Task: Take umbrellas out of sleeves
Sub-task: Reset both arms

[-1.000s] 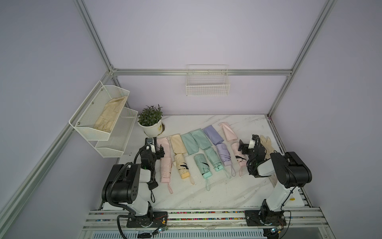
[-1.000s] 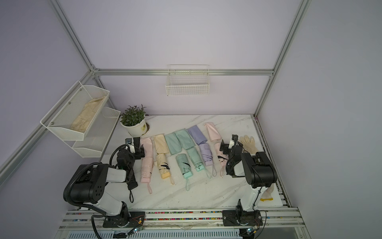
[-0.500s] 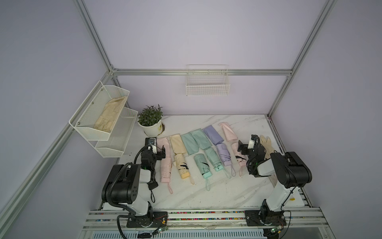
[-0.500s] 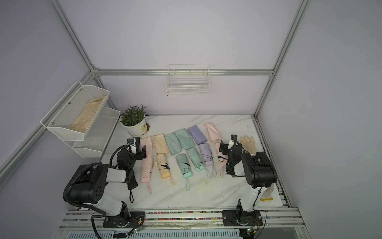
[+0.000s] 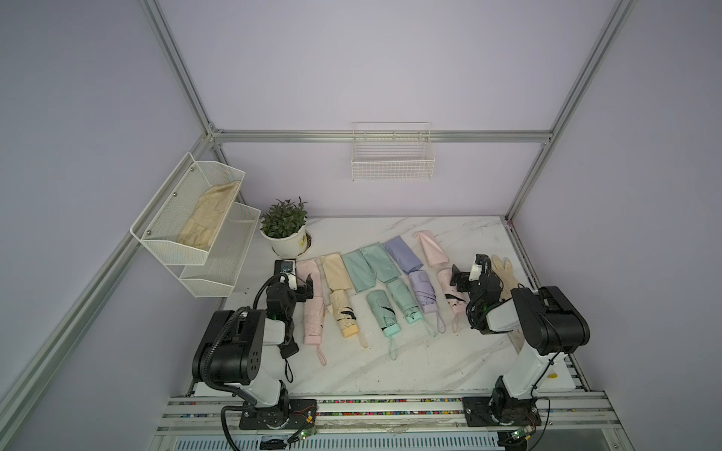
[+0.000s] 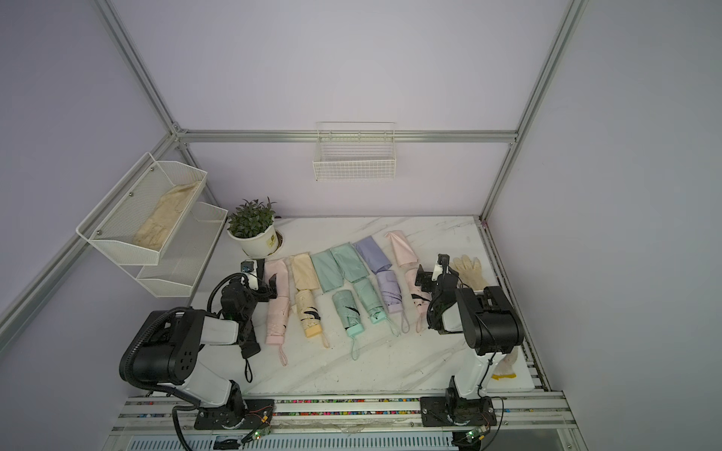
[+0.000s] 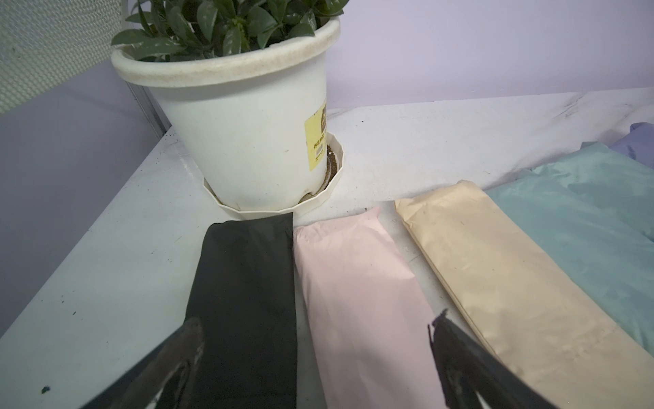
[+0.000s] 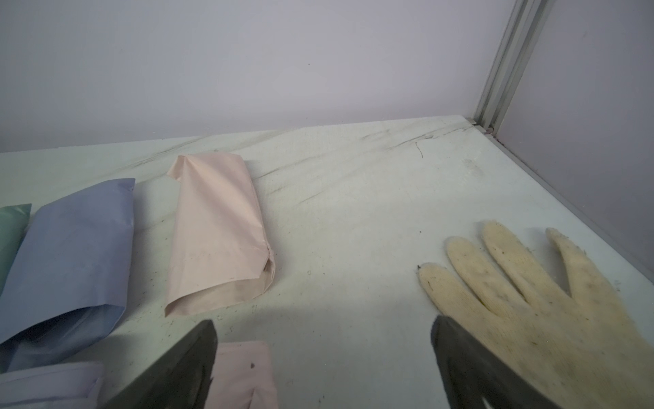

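- Both tools were empty. The left gripper (image 7: 317, 320) had its jaws spread wide, hovering over the flat black fabric sleeve (image 7: 247, 283) and the flat pale pink fabric sleeve (image 7: 357, 283) lying edge to edge with it.
- The right gripper (image 8: 323, 329) was spread just as wide over the bare white marble table (image 5: 390, 371), between the folded pink compact umbrella (image 5: 449, 300) and the cream knitted work glove (image 8: 531, 294).
- Across the row, the folded yellow compact umbrella (image 5: 344, 316), two folded mint green compact umbrellas (image 5: 385, 318) and the folded lilac compact umbrella (image 5: 424, 298) lay on the robot's side of their matching pastel sleeves (image 5: 369, 265). I couldn't tell from the top views whether every tip was clear of its sleeve mouth.
- My read: the pastels were mostly done and black was the open item. What looked like the black umbrella (image 6: 250, 347), blocky handle and loop, poked out under the left arm with the rest hidden. I couldn't tell if it was in its sleeve.
- To do it well, one tool should pinch only fabric at the sleeve's closed end and the other should take the handle, not the loop. Pull straight along the sleeve, low to the table.
- Watch-outs: centre on black alone, or the pink sleeve gets pinched too. The white plastic plant pot (image 7: 240, 134) stood right at the sleeve's far end, so keep clear.
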Robot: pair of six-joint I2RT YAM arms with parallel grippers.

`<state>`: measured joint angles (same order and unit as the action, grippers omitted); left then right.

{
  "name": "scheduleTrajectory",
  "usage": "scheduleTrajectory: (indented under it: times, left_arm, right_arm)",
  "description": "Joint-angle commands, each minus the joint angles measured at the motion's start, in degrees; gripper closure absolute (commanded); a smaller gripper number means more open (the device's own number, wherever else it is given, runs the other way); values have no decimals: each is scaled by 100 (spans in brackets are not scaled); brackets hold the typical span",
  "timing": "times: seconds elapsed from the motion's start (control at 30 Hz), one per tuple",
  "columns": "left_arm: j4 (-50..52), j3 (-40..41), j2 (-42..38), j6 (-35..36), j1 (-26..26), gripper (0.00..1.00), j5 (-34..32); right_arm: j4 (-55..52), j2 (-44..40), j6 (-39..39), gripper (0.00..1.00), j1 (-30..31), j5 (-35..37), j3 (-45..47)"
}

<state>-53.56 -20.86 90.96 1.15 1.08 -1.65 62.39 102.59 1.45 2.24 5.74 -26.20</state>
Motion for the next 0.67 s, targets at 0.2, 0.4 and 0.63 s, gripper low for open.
scheduleTrajectory:
  times: [0.2, 0.4, 0.63]
  left_arm:
    - [-288, 70, -150, 81, 6, 0, 77]
    - [-292, 73, -148, 82, 6, 0, 73]
    - [-295, 79, -148, 86, 6, 0, 69]
  right_arm:
    - [41, -72, 41, 3, -22, 68, -67]
    - [-9, -63, 33, 3, -22, 76, -96]
    - [94, -90, -22, 3, -13, -11, -29]
